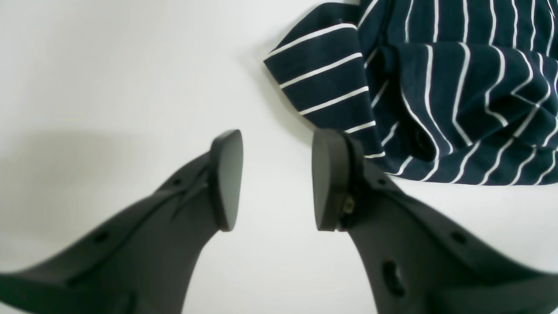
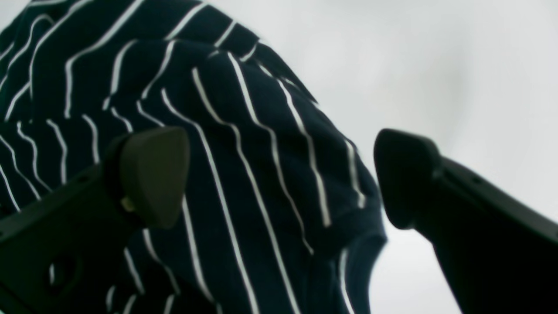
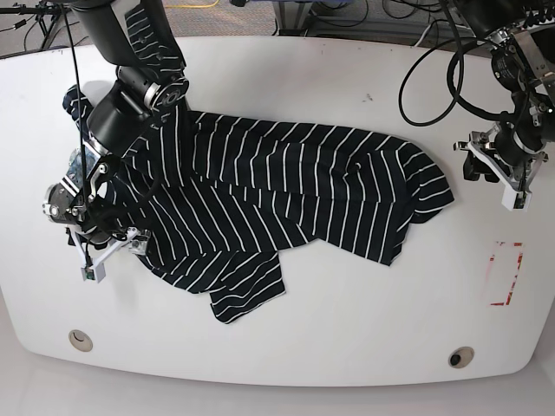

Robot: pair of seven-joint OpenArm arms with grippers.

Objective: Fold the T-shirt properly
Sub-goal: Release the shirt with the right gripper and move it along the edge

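Left wrist view: the left gripper has its two dark fingers parted to a middling width, with nothing between them but pale table. The T-shirt, very dark with thin white stripes, lies beyond them and to the right in this view. One striped flap points out from its side, and a loose fold beside it curls open at the edge. The cloth looks light and limp, likely to bend wherever it is pulled; the outer corner of that flap seems a handy place to pinch, though lifting it alone would probably leave the body behind

Right wrist view: the right gripper is spread wide, one finger above the striped fabric, the other near its outer edge. It grips nothing; whether a fingertip touches the cloth, I cannot tell. Soft ridges run between the fingers. A pinch at the edge should catch more securely than one on the flat middle, where smooth knit might slip or only bunch

Base view: the T-shirt sprawls, rumpled, across the table's left and middle. The right arm reaches over its left end, while the left gripper stands to the right, apart from it. Nothing looks fragile, but such floppy fabric probably needs both hems or corners held and drawn gently taut before folding
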